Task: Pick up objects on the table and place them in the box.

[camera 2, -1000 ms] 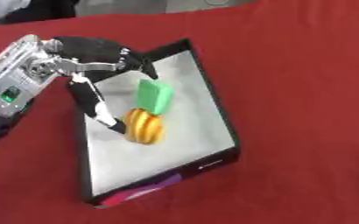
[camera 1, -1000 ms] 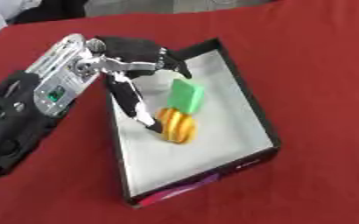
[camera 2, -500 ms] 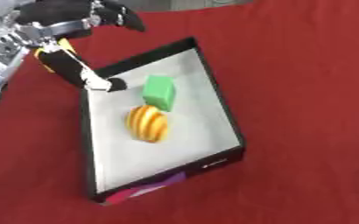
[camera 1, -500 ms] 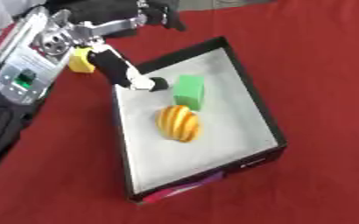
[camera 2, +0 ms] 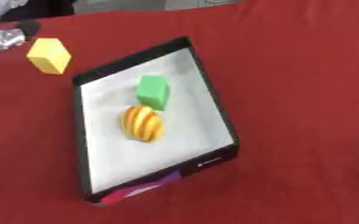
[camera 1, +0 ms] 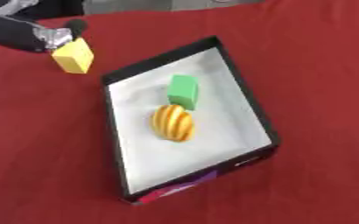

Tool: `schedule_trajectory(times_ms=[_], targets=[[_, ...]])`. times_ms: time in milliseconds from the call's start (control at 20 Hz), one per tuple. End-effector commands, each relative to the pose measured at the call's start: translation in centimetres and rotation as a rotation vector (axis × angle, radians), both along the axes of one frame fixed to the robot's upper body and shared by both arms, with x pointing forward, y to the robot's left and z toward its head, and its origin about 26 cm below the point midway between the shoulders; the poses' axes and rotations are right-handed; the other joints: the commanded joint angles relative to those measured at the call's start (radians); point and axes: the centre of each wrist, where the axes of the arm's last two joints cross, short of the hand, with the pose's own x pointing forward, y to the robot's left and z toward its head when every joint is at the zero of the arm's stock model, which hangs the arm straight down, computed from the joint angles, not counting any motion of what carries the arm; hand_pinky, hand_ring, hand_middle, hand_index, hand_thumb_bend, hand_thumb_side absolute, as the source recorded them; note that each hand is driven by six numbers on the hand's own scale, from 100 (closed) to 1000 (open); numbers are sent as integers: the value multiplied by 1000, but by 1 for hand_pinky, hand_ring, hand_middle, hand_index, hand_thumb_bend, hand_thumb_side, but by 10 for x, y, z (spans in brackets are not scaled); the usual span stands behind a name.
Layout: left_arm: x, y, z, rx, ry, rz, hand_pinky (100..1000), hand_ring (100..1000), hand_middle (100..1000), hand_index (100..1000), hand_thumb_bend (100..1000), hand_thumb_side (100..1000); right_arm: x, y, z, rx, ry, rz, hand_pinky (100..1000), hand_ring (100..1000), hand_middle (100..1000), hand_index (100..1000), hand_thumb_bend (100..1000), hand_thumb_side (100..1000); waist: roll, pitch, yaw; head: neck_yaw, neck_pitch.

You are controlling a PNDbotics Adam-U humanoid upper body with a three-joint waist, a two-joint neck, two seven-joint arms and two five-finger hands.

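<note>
A shallow black box with a white floor (camera 1: 236,85) lies askew on the red table. Inside it a green block (camera 1: 182,90) stands just behind an orange striped round object (camera 1: 173,122). A yellow block (camera 1: 73,56) sits on the cloth outside the box, off its far left corner. My left hand (camera 1: 26,34), black with a silver part, shows at the upper left edge just behind the yellow block; whether it touches the block is unclear. In the right eye view only its edge shows beside the yellow block (camera 2: 49,55). My right hand is out of sight.
The red tablecloth (camera 1: 313,52) spreads all around the box. A pale strip of floor (camera 1: 167,4) runs past the table's far edge. A coloured label (camera 1: 184,187) marks the box's near wall.
My left hand has drawn out of the box and back to the upper left, behind the yellow block. The green block and orange object lie where they were.
</note>
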Motion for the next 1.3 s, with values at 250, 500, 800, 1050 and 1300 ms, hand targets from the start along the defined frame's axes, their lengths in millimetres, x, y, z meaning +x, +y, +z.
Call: schedule_trajectory(times_ms=[250,500,800,1050,1300], targets=[[-3,66,12,-16,-5,213,811,834,811,879,401,356,-1,5,-1,-14,-1,-16,965,1000,724,807,100,470,-32,1,3,-5,-25],[-3,92,12,116,-14,134,815,840,811,885,528,272,1,10,-3,-8,-3,-12,965,1000,723,806,100,470,-44,21,-6,-4,-56],[0,120,20,292,-41,73,842,859,824,903,612,238,3,16,-7,-6,4,0,965,1000,722,806,100,470,-56,40,-20,5,-94],[3,135,21,356,19,105,859,871,831,899,634,158,5,21,-7,-6,9,11,965,1000,721,804,100,470,-55,54,-39,29,-107],[7,151,16,390,119,162,870,878,834,902,669,116,8,24,-6,-4,6,22,964,1000,721,804,100,470,-53,64,-54,55,-110]])
